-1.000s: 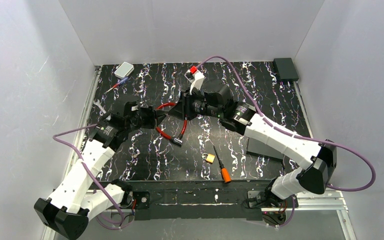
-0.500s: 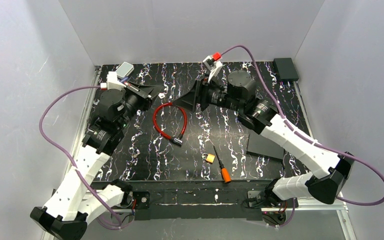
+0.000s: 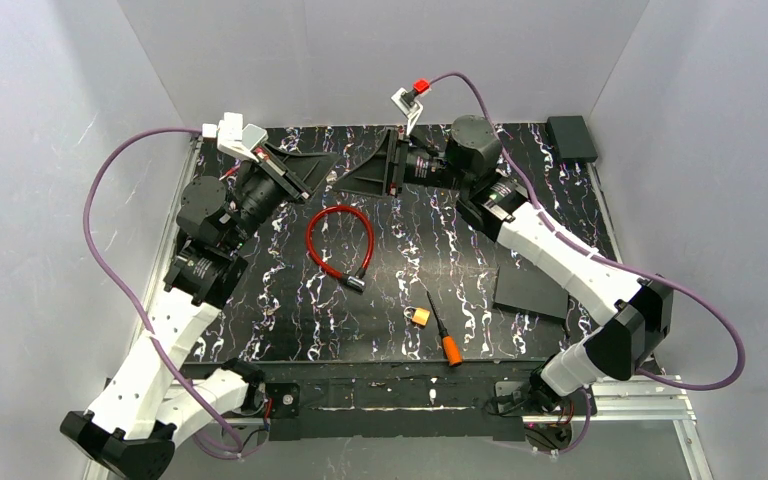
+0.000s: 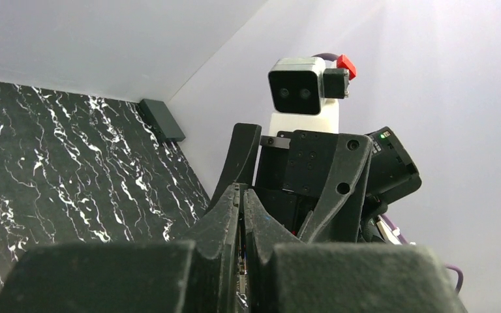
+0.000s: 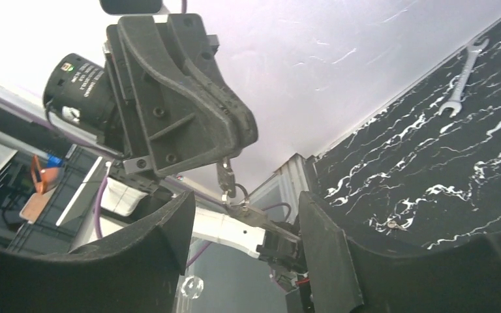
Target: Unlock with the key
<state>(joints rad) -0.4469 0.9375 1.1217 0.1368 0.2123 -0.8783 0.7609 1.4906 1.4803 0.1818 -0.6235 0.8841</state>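
We pinch the key [image 5: 225, 177] in our closed left gripper [image 5: 238, 140], and it dangles above the table [image 5: 430, 163]. Our right gripper [image 5: 244, 218] gapes empty beside it. The key looks light, stiff and slippery, best gripped by its flat head.

Three plain white wall panels box the cell in: back wall [image 3: 360, 60] at 12 o'clock, left wall [image 3: 50, 150] at 9, right wall [image 3: 720, 150] at 3. The left one has faint scuffs. Counter [image 3: 290, 320] is black with white marble veining and fills the floor of the enclosure. Aluminium rail [image 3: 650, 408] runs along the near edge, 5 to 7 o'clock. Lighting is even and diffuse, with soft shadows only.
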